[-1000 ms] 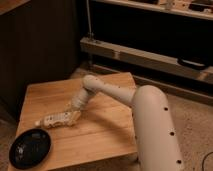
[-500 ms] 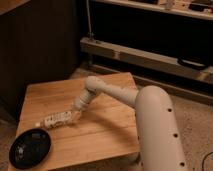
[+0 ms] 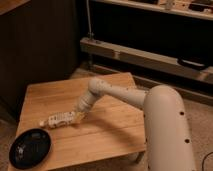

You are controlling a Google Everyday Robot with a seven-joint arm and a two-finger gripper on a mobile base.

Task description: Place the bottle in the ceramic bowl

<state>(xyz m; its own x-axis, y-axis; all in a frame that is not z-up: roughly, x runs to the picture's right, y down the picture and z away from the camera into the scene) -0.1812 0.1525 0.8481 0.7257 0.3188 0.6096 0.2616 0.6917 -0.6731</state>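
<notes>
Nearest the camera, at the front left corner of the table (image 3: 112, 131), sits the ceramic bowl (image 3: 30, 148). Its rim is right at the table's front and left edges, with barely any wood showing outside it. To the right, the thick white arm (image 3: 166, 126) fills the lower right and hangs over the table's right edge.

One step in, the bottle (image 3: 56, 120) lies on its side on the planks, cap end pointing left, just beyond the bowl and clear of it. The gripper (image 3: 76, 118) is low on the tabletop at the bottle's right end, fingers closed tight.

Bare wood runs all round the pair: a strip between the bottle and the bowl, a wider stretch toward the far edge, and more to the right under the forearm.

The count is one bowl, one bottle, one gripper, one arm, one table.

Beyond the table's far edge there's a dark cabinet (image 3: 42, 42) on the left and a metal rack (image 3: 142, 55) across the back, with floor (image 3: 200, 112) between.
</notes>
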